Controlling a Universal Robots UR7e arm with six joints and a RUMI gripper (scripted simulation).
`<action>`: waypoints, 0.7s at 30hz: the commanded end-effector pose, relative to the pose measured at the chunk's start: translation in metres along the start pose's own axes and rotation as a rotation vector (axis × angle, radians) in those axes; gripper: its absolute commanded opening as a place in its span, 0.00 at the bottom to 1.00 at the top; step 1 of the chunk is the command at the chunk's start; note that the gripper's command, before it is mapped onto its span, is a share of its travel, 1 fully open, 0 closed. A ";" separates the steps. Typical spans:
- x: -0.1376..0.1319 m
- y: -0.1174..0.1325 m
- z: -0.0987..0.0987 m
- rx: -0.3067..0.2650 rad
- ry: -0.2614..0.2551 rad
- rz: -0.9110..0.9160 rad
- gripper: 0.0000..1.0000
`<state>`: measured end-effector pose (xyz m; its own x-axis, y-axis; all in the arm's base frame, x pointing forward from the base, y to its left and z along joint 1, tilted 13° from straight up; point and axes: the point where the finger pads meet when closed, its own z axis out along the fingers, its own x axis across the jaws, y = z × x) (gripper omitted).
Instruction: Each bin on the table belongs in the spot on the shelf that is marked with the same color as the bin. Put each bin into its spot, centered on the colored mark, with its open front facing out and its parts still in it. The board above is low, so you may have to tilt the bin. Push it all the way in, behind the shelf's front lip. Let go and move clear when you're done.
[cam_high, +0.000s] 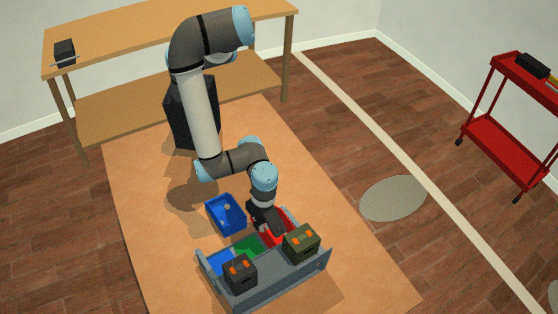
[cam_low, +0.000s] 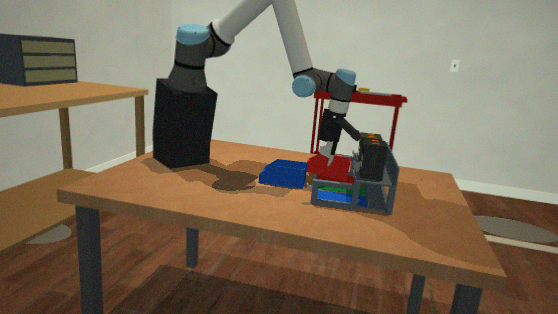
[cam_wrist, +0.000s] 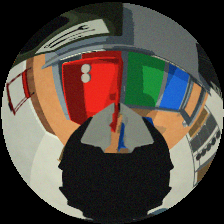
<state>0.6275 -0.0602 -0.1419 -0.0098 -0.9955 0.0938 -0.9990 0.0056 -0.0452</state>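
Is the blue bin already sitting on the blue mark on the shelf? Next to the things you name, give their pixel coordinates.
No, the blue bin (cam_high: 231, 223) (cam_low: 283, 174) stands on the table beside the shelf (cam_high: 280, 276) (cam_low: 390, 200), and the blue mark (cam_high: 220, 262) (cam_wrist: 175, 86) is bare.

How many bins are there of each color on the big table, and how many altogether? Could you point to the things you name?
Red bin (cam_high: 287, 220) (cam_low: 330, 167) (cam_wrist: 100, 92): 1
Blue bin (cam_high: 227, 223) (cam_low: 282, 175): 1
Total: 2
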 end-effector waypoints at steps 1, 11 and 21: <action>0.000 -0.001 0.000 0.002 0.000 0.000 0.00; 0.000 -0.001 0.003 0.002 0.000 0.000 0.00; 0.000 -0.001 0.005 0.002 0.000 0.000 0.00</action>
<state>0.6284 -0.0611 -0.1475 -0.0098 -0.9955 0.0938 -0.9990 0.0056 -0.0453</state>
